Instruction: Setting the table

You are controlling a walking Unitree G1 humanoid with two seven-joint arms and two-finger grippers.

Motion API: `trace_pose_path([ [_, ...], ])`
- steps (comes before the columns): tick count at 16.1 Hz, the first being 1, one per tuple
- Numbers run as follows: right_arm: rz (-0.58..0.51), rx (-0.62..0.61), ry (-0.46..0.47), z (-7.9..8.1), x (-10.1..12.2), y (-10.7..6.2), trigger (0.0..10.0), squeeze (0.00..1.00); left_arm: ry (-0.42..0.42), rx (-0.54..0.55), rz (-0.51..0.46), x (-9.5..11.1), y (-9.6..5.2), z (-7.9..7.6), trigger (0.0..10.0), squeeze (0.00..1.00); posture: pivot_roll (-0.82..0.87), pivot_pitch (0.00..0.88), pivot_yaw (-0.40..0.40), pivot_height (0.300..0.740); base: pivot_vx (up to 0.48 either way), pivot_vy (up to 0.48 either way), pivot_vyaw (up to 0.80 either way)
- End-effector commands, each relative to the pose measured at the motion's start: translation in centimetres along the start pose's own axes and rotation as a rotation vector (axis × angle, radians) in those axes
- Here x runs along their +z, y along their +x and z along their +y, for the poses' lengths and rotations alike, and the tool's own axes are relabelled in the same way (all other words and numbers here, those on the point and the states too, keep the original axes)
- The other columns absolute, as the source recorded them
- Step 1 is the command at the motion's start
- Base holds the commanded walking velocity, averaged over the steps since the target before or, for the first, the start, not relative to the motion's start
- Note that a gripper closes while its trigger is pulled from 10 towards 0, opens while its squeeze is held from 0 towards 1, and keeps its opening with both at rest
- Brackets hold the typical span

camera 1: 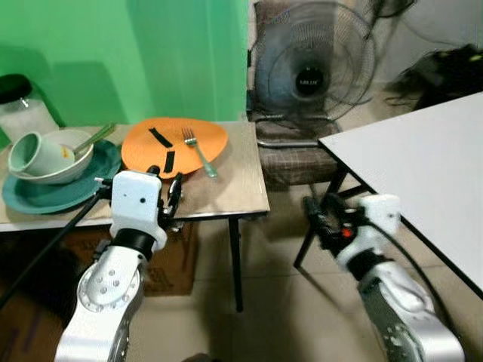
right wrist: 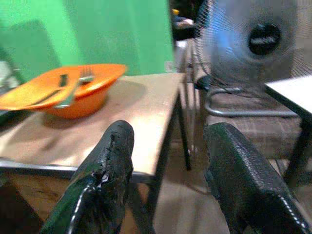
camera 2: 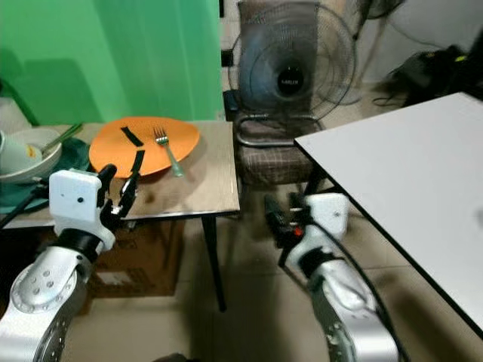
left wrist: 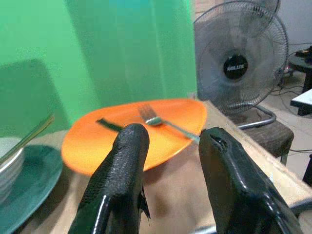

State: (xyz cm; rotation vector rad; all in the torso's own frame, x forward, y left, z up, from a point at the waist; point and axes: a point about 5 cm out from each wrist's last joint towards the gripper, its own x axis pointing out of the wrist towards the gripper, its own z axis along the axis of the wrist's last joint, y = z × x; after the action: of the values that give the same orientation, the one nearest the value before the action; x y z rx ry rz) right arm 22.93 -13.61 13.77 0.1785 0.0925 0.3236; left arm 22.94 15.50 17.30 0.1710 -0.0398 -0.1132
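— Orange plate (camera 1: 175,145) sits near the right end of the wooden side table (camera 1: 226,192), with a fork (camera 1: 199,151) lying across it, prongs toward the green wall (camera 1: 136,53), and two dark strips on its surface. What lies beside it?

— To the plate's left, a teal plate (camera 1: 53,192) carries a pale bowl (camera 1: 64,162); a mug (camera 1: 34,153) lies tipped inside the bowl, and a utensil handle (camera 1: 96,139) sticks out over the rim.

— And the robot's arms?

— The left gripper (camera 1: 175,197) hovers at the table's front edge, just short of the orange plate. Its two black fingers (left wrist: 122,165) are spread apart with nothing between them — in the left wrist view the plate and fork show through the gap. The right gripper (camera 1: 315,219) hangs lower, off to the right of the side table and above the floor (camera 1: 279,302), between that table and the white table (camera 1: 423,162). Its fingers (right wrist: 109,161) are parted as well and hold nothing.

— What stands behind?

— A grey fan (camera 1: 311,64) rests on a checked chair (camera 1: 294,154) between the two tables, and a cardboard box (camera 1: 172,260) sits under the side table.
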Motion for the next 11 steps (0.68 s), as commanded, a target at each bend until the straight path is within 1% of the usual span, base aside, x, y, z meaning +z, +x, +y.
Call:
trace_pose_path([
  [1,-0.007,0.010,-0.010,-0.1,0.3,0.2,10.0,0.00,0.004,-0.003,-0.014,0.2,0.2,0.0,10.0,0.00,-0.01,0.045,0.039,0.740,0.000,0.000,0.00],
  [2,-0.002,0.033,-0.040,0.1,0.3,0.3,10.0,0.00,0.006,-0.002,-0.017,0.3,0.2,0.0,10.0,0.00,-0.01,0.043,0.040,0.740,0.000,0.000,0.00],
  [4,0.000,0.059,-0.046,0.4,0.2,0.5,10.0,0.00,0.001,-0.010,-0.018,0.5,0.3,0.0,10.0,0.00,-0.01,0.041,0.042,0.740,0.000,0.000,0.61],
  [9,-0.013,0.042,-0.029,-0.1,0.4,0.8,10.0,0.00,0.011,-0.044,-0.013,0.6,0.5,-0.2,10.0,0.00,-0.01,0.042,0.049,0.740,0.288,0.000,0.80],
  [10,-0.016,0.035,-0.034,-0.3,0.5,0.8,10.0,0.00,0.012,-0.049,-0.011,0.6,0.5,-0.3,10.0,0.00,-0.01,0.043,0.050,0.740,0.334,0.000,0.63],
  [11,-0.031,0.003,-0.016,-0.7,0.7,0.9,10.0,0.00,0.011,-0.058,-0.006,0.5,0.5,-0.4,10.0,0.00,-0.01,0.045,0.052,0.740,0.330,0.000,0.00],
])
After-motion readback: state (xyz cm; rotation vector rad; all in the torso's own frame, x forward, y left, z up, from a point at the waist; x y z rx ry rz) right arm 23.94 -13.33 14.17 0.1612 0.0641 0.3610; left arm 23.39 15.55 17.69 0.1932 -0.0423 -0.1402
